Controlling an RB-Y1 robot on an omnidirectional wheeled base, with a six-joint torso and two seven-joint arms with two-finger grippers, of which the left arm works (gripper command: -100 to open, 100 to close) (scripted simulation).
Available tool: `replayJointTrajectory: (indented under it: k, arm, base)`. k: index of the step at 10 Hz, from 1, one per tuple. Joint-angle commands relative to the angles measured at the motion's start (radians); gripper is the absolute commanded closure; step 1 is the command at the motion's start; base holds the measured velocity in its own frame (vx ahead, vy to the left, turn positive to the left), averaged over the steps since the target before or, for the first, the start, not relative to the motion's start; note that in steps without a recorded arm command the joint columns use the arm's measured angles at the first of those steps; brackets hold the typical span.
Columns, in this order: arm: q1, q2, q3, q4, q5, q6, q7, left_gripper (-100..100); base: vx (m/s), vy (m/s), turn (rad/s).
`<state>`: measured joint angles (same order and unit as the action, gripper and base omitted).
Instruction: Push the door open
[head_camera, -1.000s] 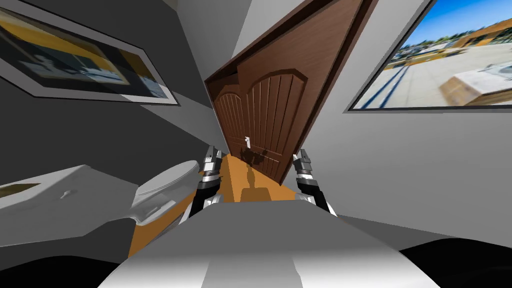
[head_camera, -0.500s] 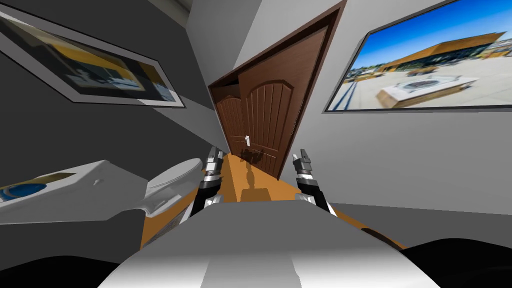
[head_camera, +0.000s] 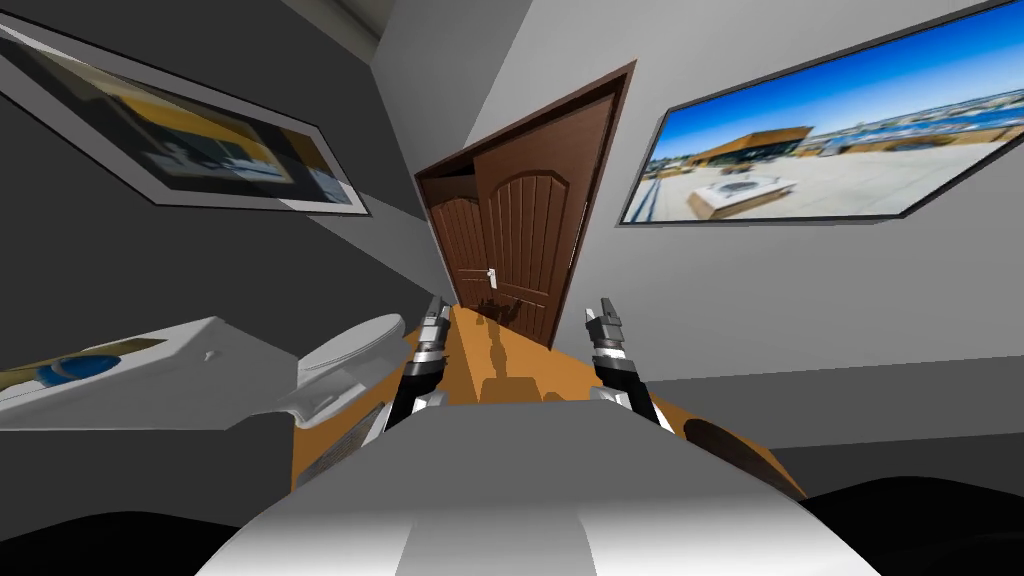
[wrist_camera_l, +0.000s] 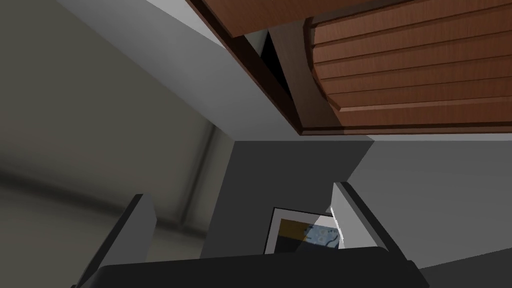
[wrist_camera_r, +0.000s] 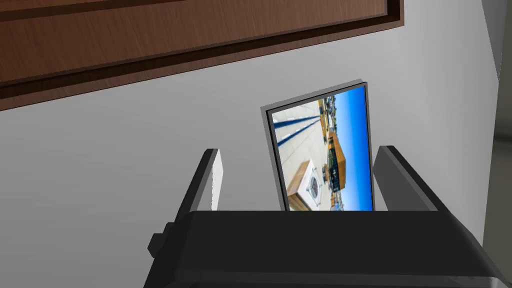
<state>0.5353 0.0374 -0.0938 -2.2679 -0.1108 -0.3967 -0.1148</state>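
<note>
Facing the brown door (head_camera: 535, 240), I have it straight ahead across the floor (head_camera: 560, 372), upright and well apart from both tools. Its handle (head_camera: 491, 278) sits at the leaf's left edge, so the left tool (head_camera: 437, 305) looks the nearer one. The leaf seems slightly ajar, though I can't be sure. The left tool and right tool (head_camera: 603, 306) both stand wide open, holding nothing. The toilet (head_camera: 350, 345) on my left has its lid down, so its contents are hidden.

Woodgrain door (head_camera: 525, 240), matt finish
it's at 12 o'clock, dark brown wood, ribbed panels; toilet (head_camera: 345, 350) at 10 o'clock looks smooth white.
</note>
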Motion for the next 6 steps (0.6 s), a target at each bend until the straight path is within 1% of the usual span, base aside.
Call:
replayJointTrajectory:
  k: [1,2,3,6]
  arm:
    - [-0.001,0.007,-0.009,0.012,-0.011,0.018,-0.010,-100]
    - [-0.002,0.013,-0.013,0.019,-0.017,0.028,-0.015,-100]
    - [-0.005,0.021,-0.019,0.029,-0.026,0.044,-0.023,-100]
    - [-0.016,0.051,-0.046,0.065,-0.062,0.104,-0.053,-100]
  base:
    - [-0.217,-0.005,-0.087]
    - [-0.221,-0.001,-0.096]
    - [-0.204,-0.018,-0.155]
    - [-0.210,-0.021,-0.211]
